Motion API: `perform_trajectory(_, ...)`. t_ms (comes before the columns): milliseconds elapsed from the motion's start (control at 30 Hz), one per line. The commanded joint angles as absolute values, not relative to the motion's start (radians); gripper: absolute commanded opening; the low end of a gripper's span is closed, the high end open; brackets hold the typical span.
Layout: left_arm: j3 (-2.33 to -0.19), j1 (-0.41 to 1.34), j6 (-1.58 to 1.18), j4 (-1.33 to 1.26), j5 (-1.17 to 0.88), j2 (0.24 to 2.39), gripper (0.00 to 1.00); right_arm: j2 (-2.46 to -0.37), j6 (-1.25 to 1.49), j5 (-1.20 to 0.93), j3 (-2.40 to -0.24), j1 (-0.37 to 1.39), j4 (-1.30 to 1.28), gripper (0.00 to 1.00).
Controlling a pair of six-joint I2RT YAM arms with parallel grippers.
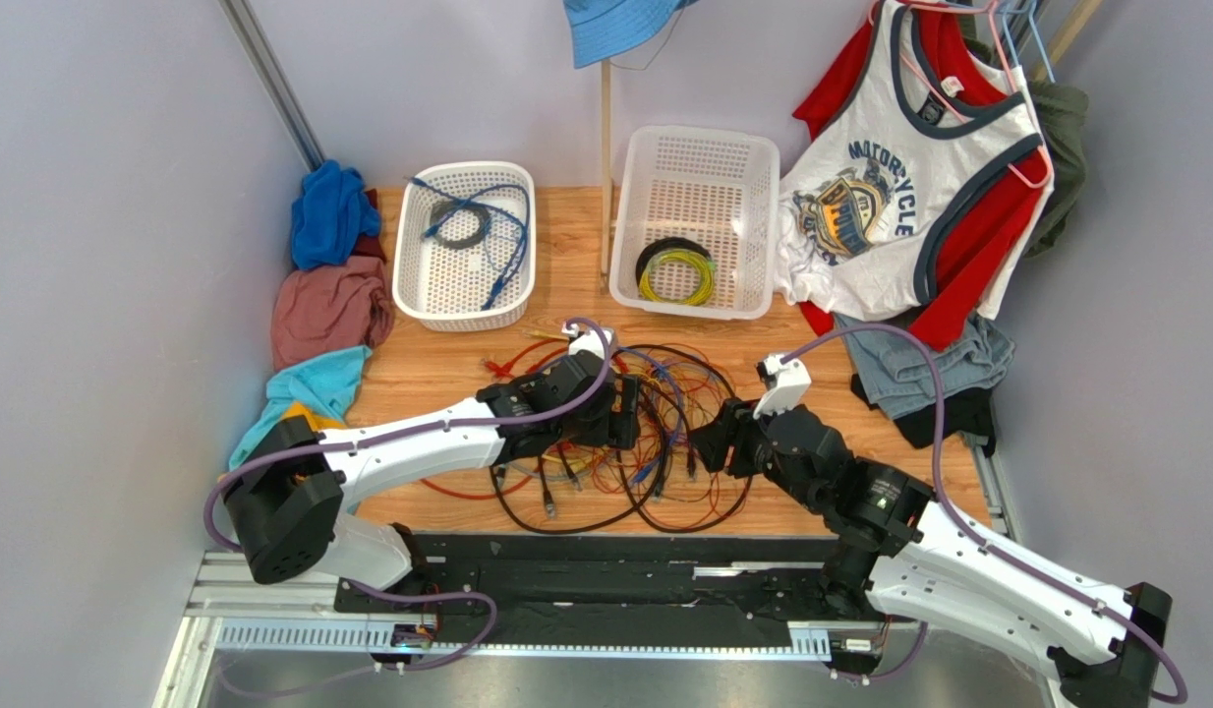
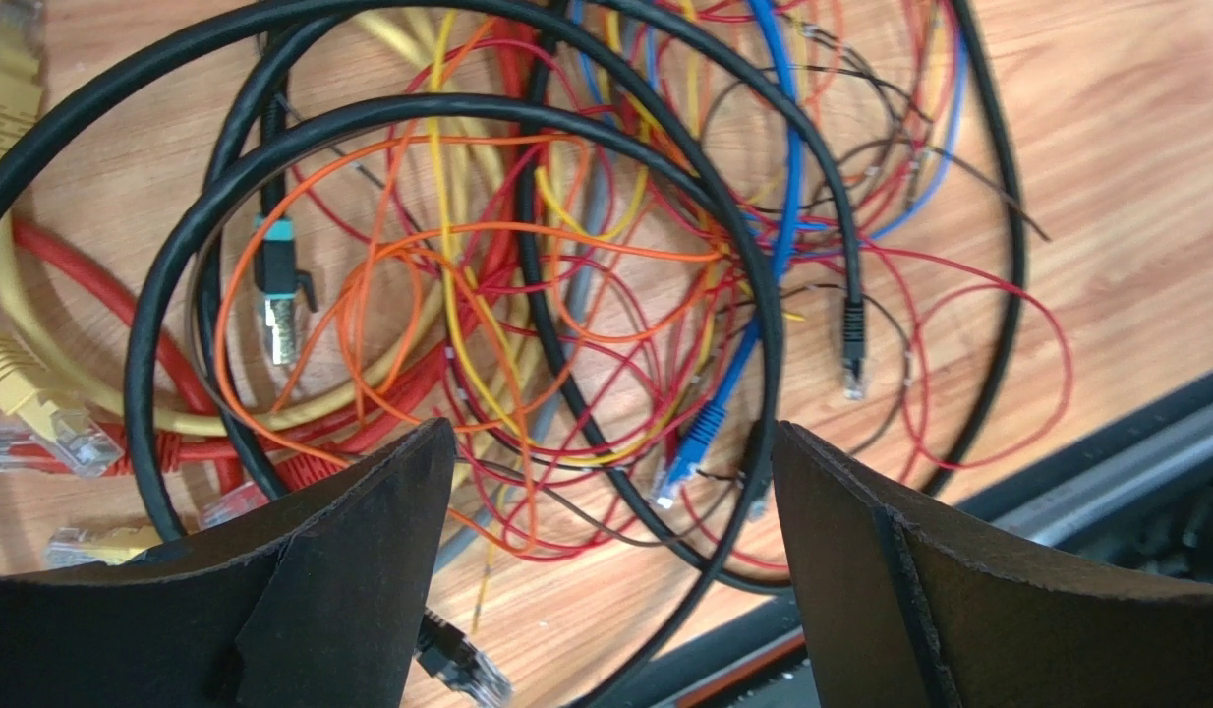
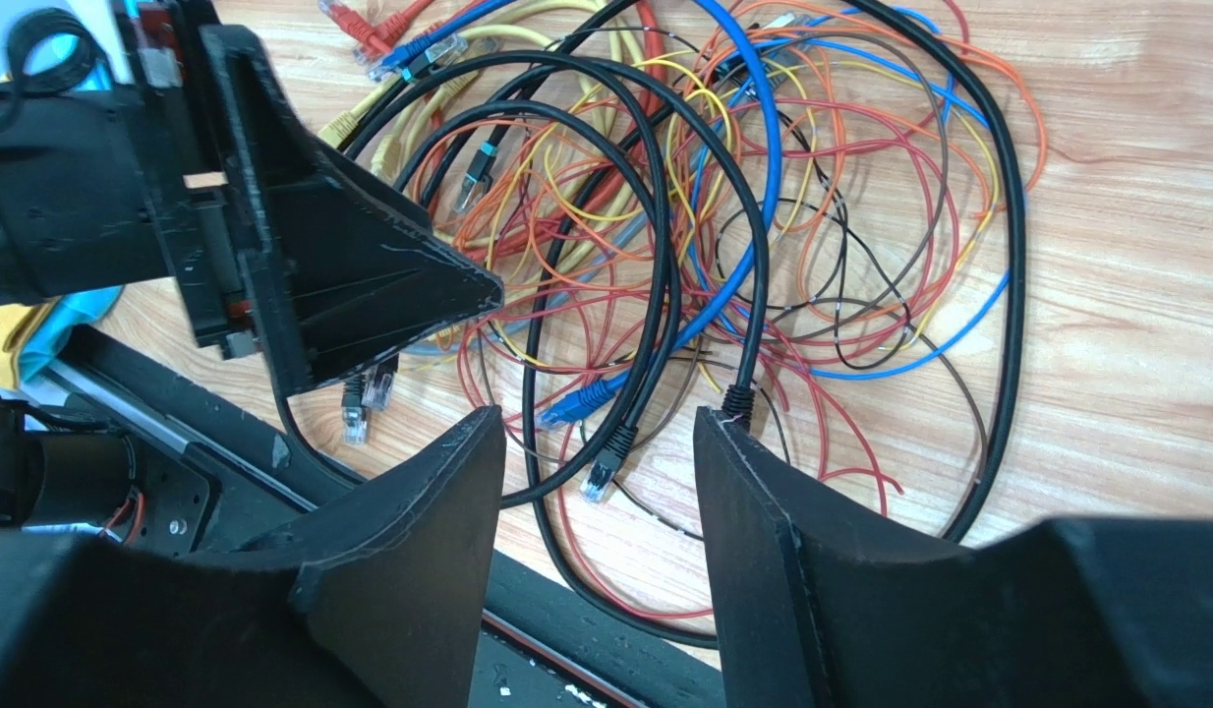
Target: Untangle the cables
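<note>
Many of the cables [image 2: 627, 254] cross beneath your left gripper [image 2: 610, 443], jaws wide, holding nothing; closing here would likely pinch several strands together and tighten the knot. The heap lies on the table [image 1: 576, 251] between both arms, directly below each claw. Your right gripper [image 3: 598, 418], half open and empty, hovers over black plug ends [image 3: 738, 401]; lifting there risks dragging everything.

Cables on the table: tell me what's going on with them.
Two robot arms are working on a tangled pile of cables on the wooden table. The left gripper and the right gripper face the pile from opposite sides. Both are open and neither holds a cable. The black, blue, red, orange and yellow loops are all knotted together, so they aren't separated yet.
</note>
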State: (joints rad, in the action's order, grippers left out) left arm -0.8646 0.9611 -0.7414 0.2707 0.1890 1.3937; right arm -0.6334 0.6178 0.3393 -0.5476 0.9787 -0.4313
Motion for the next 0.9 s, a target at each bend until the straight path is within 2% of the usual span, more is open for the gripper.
perform_trajectory(0, -0.861, 0.962, -0.759, 0.215, 0.236, 1.419, 0.88, -0.607, 0.638, 0.376, -0.543, 0.977, -0.454, 0.53)
perform_trajectory(167, -0.891, 0.962, -0.747, 0.19, 0.213, 1.515, 0.86, -0.618, 0.644, 0.368, -0.538, 0.977, -0.449, 0.53)
perform_trajectory(233, -0.905, 0.962, -0.749, 0.176, 0.193, 1.566, 0.82, -0.621, 0.643, 0.368, -0.541, 0.977, -0.456, 0.53)
perform_trajectory(333, -0.913, 0.962, -0.752, 0.169, 0.179, 1.603, 0.69, -0.617, 0.641, 0.374, -0.545, 0.976, -0.463, 0.53)
perform_trajectory(433, -0.9, 0.962, -0.746, 0.163, 0.196, 1.574, 0.46, -0.608, 0.637, 0.383, -0.545, 0.979, -0.469, 0.53)
perform_trajectory(467, -0.9, 0.962, -0.739, 0.181, 0.205, 1.556, 0.3, -0.604, 0.635, 0.385, -0.545, 0.977, -0.469, 0.52)
perform_trajectory(533, -0.911, 0.962, -0.718, 0.215, 0.25, 1.478, 0.16, -0.604, 0.634, 0.385, -0.546, 0.977, -0.469, 0.52)
perform_trajectory(567, -0.917, 0.962, -0.709, 0.256, 0.268, 1.444, 0.02, -0.604, 0.634, 0.385, -0.548, 0.977, -0.469, 0.52)
perform_trajectory(867, -1.063, 0.962, -0.546, 0.388, 0.4, 1.011, 0.0, -0.617, 0.632, 0.374, -0.546, 0.977, -0.437, 0.52)
